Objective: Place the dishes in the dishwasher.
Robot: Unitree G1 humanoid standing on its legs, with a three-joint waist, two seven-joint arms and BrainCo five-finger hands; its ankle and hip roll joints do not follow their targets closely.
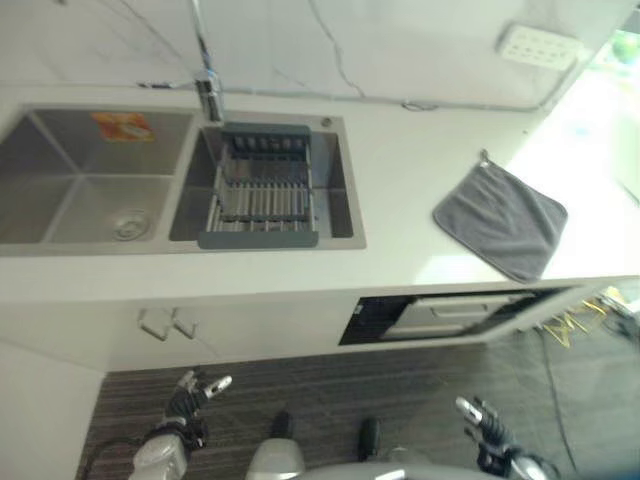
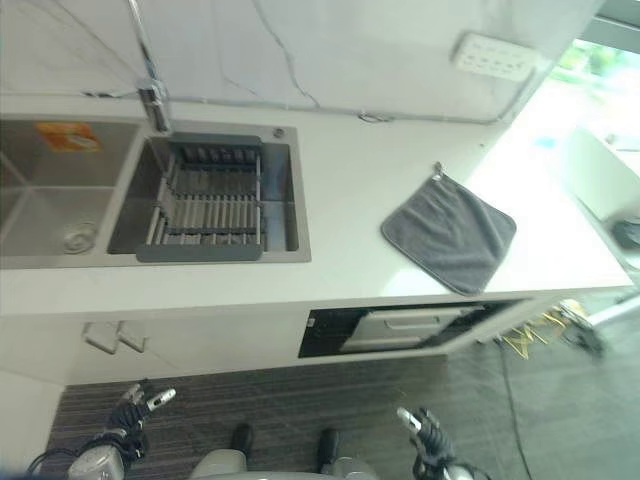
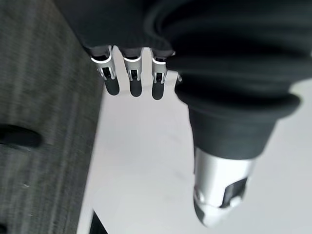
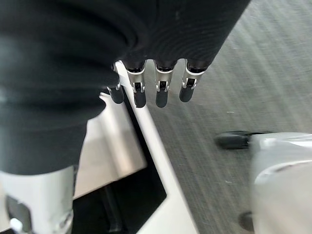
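Observation:
The dishwasher (image 1: 440, 315) sits under the white counter, right of centre, its black front ajar on a pale inner drawer. A grey ribbed dish rack (image 1: 262, 190) rests across the right basin of the steel sink (image 1: 345, 190). My left hand (image 1: 195, 392) hangs low over the dark floor, in front of the cabinet below the sink. Its fingers (image 3: 131, 80) are straight and hold nothing. My right hand (image 1: 480, 415) hangs low in front of the dishwasher, fingers (image 4: 161, 87) straight and empty.
A grey towel (image 1: 500, 220) lies on the counter (image 1: 400, 180) right of the sink. The tap (image 1: 207, 70) rises behind the basins. The left basin (image 1: 90, 180) has a drain. Two cabinet handles (image 1: 165, 325) stick out below the sink. A white socket strip (image 1: 540, 45) hangs on the wall.

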